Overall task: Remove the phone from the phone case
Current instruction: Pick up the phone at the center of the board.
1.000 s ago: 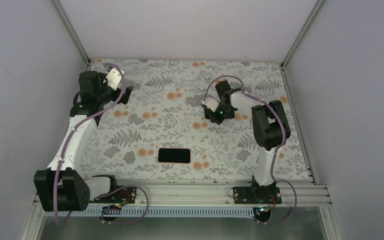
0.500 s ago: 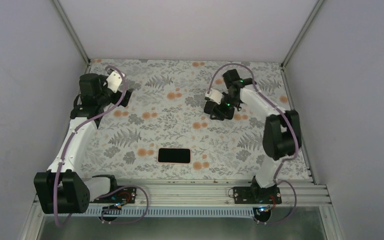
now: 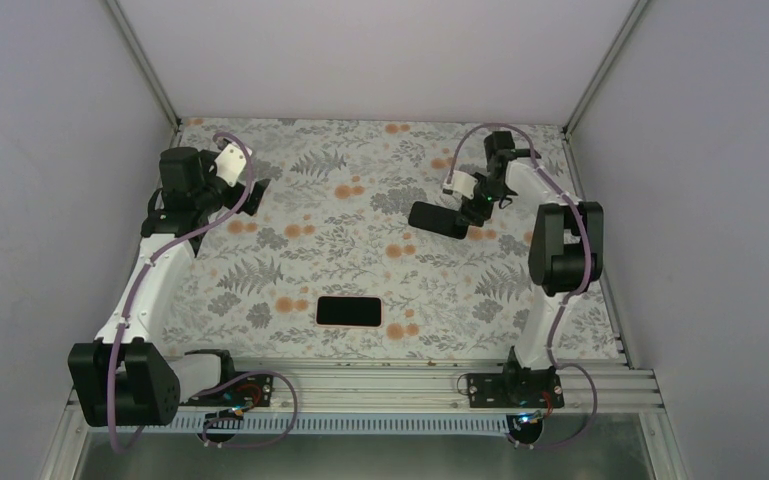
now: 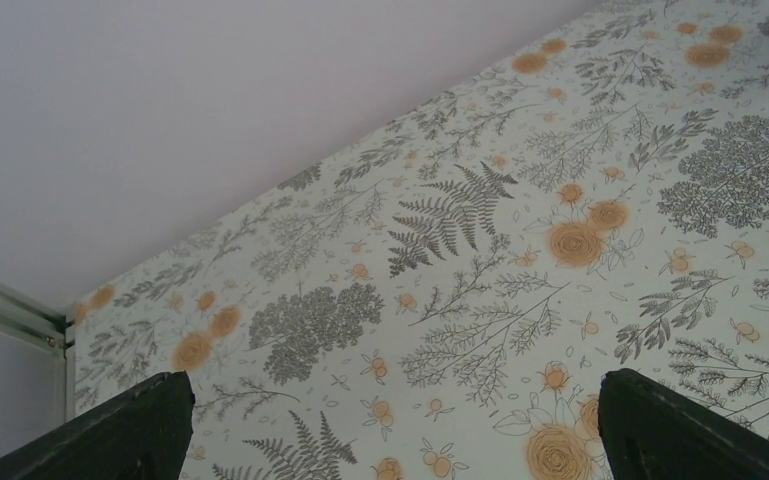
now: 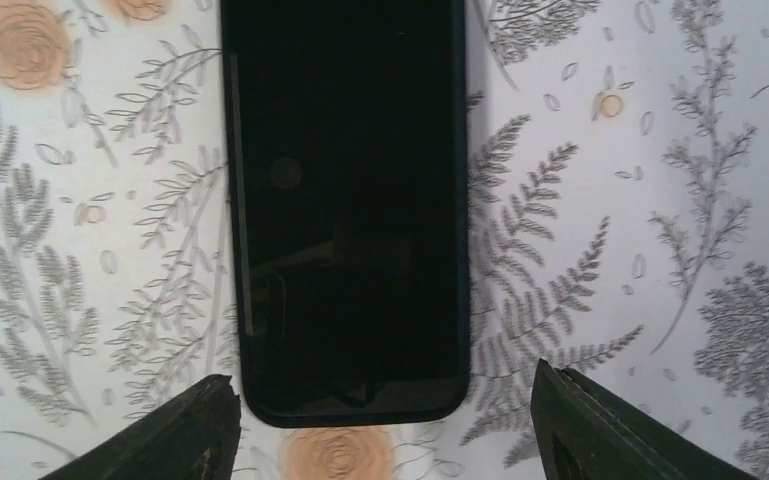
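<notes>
phone (image 3: 348, 310): lies dark face up just right of the middle of the table (image 3: 290, 250), toward the back, out of the phone case (image 3: 381, 312), which lies near the front middle and has a thin salmon-pink rim around it.
right gripper (image 5: 382, 400): fingers spread wide with nothing between them. It hangs over one end of the phone without touching it.
left gripper (image 4: 390, 425): fingers well apart and holding nothing, at the far left of the table, well apart from the phone.
top view alone: shows the phone case (neither wrist camera catches it), and the phone lying askew just right of the middle, toward the back.
right wrist alone: shows the phone's glossy face, rounded corners and dim reflections.
left wrist alone: shows the floral pattern running up to a plain wall.
surface: pale covering printed with grey ferns and orange blossoms.
room: plain whitish walls (image 3: 360, 50) on three sides, and a metal rail (image 3: 380, 385) along the front carrying both arm bases.
</notes>
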Controlling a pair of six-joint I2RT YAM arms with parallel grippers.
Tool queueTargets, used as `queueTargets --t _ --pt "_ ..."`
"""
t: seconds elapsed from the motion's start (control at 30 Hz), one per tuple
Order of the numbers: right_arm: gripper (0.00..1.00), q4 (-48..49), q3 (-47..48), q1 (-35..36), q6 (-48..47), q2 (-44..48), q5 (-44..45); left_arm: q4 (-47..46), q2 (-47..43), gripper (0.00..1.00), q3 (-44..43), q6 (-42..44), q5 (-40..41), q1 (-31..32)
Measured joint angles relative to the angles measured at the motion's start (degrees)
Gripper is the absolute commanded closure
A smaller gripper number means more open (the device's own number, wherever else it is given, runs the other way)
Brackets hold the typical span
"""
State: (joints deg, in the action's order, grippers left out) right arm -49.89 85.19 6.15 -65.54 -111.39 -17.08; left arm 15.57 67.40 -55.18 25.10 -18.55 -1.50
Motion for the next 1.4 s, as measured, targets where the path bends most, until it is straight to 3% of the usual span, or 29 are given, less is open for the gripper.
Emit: queueTargets --t 0.1,0.33,0.53,1.0,1.4 --pt "0.24 -0.7 3.2 -0.7 -1.6 -2.7 -0.5 0.0 0.0 0.00 0.0 0.0 0.0 0.0" --pt "0.04 -6.5 16.4 -0.5 -1.8 -14.1 -2.9 0.0 0.5 0.00 0.0 0.0 0.1 0.0" --pt "0.03 -11.1 21.6 -0.6 -0.8 -20.3 -4.5 -0.1 0.7 0.00 0.3 0.2 0.5 0.0" --pt "0.00 -13.8 16.0 -0.6 -0.7 -17.8 -6.8 -0.1 2.1 0.00 0.3 1.0 0.5 0.0" --pt "0.00 -1.7 0.5 2.9 3.1 -8.2 -0.7 -0.1 2.1 0.00 0.3 1.1 0.4 0.0"
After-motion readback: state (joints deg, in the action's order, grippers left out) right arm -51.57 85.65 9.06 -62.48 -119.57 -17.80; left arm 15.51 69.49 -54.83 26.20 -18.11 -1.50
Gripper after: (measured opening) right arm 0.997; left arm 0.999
